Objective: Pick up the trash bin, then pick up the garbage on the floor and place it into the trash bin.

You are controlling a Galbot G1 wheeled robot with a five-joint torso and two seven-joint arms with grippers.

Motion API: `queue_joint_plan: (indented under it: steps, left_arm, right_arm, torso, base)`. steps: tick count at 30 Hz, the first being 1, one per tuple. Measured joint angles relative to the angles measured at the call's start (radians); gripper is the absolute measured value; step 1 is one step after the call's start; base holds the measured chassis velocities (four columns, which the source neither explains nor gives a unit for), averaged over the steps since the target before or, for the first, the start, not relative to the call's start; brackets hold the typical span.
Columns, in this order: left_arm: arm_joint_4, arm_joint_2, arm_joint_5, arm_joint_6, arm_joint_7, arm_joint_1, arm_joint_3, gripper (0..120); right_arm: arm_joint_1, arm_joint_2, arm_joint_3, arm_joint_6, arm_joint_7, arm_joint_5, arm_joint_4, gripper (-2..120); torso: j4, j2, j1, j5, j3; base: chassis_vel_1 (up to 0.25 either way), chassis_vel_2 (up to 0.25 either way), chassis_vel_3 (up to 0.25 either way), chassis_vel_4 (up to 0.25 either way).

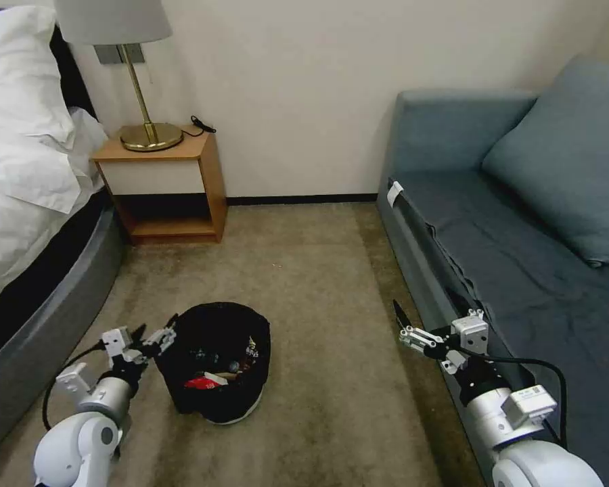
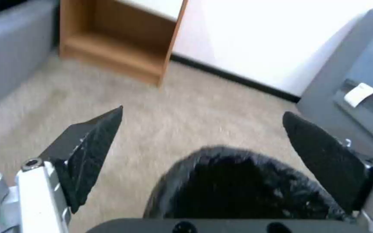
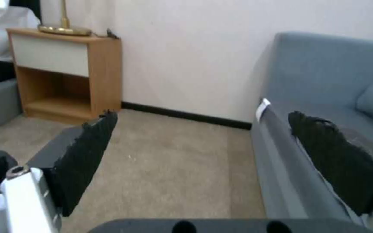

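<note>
Bin on carpet, red packet inside; left gripper at its rim, fingers wide; right gripper beside sofa, fingers wide, empty

The trash bin wore a black bag liner over a white base, and inside it lay a red packet beside a pale tan scrap. The carpet was a mottled beige. The nightstand was honey-brown wood with a white drawer front, and on it stood a brass lamp under a grey-white shade. The bed had white linen over a grey frame. The sofa and its cushion were dusty blue, with a small white tag at its edge. The wall was cream with a black skirting strip. Both arms were white and silver, with black cables; the left gripper and right gripper had black textured pads.
</note>
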Motion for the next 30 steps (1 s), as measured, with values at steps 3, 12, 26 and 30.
queue_joint_plan:
  steps: [3, 12, 26, 30]
  left_arm:
    - [-0.007, -0.005, 0.029, -0.039, 0.032, 0.011, -0.007, 100]
    - [-0.030, -0.062, 0.144, -0.243, 0.141, 0.089, -0.023, 100]
    - [-0.099, -0.112, 0.181, -0.396, 0.170, 0.213, 0.034, 100]
    - [-0.116, -0.122, 0.202, -0.411, 0.124, 0.238, 0.077, 100]
  right_arm:
    - [-0.009, 0.015, 0.000, 0.008, -0.003, -0.010, 0.000, 100]
    - [-0.029, 0.039, 0.036, 0.030, -0.015, -0.017, -0.003, 100]
    - [-0.071, 0.103, 0.081, 0.049, -0.023, -0.020, 0.019, 100]
    - [-0.076, 0.123, 0.082, 0.050, -0.024, -0.027, 0.022, 100]
  torso:
    - [0.0000, 0.000, 0.000, 0.0000, 0.000]
    - [0.0001, 0.000, 0.000, -0.0001, 0.000]
    - [0.0000, 0.000, 0.000, 0.0001, 0.000]
    - [0.0000, 0.000, 0.000, 0.0000, 0.000]
  base:
    - [0.000, 0.000, 0.000, 0.000]
    - [0.000, 0.000, 0.000, 0.000]
    - [0.000, 0.000, 0.000, 0.000]
    - [0.000, 0.000, 0.000, 0.000]
